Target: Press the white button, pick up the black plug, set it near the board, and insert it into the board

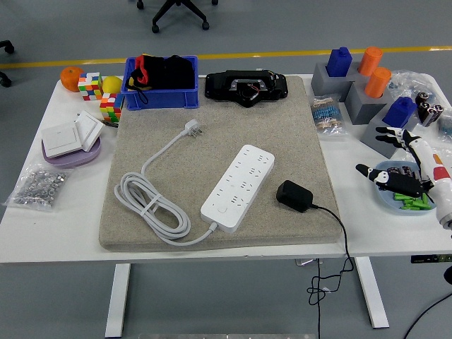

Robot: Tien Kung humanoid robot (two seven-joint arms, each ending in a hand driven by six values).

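Note:
A white power strip (239, 186) lies slanted on the beige mat (296, 127), its white button (223, 209) near the lower end. Its coiled white cable (148, 205) and white plug (192, 128) lie to the left. The black plug (294, 195) rests on the mat just right of the strip, with its black cord (339, 233) trailing over the table's front edge. My right hand (402, 173) hovers at the right edge over a blue bowl (388, 199), fingers spread, holding nothing. It is well right of the plug. The left arm is out of view.
A blue bin (161, 99) and a black device (246, 87) sit at the mat's back edge. Grey blocks with blue and orange pegs (360, 81) stand back right. Cubes, an orange and a wall switch plate (67, 135) are at left, with a bag of nuts (39, 185).

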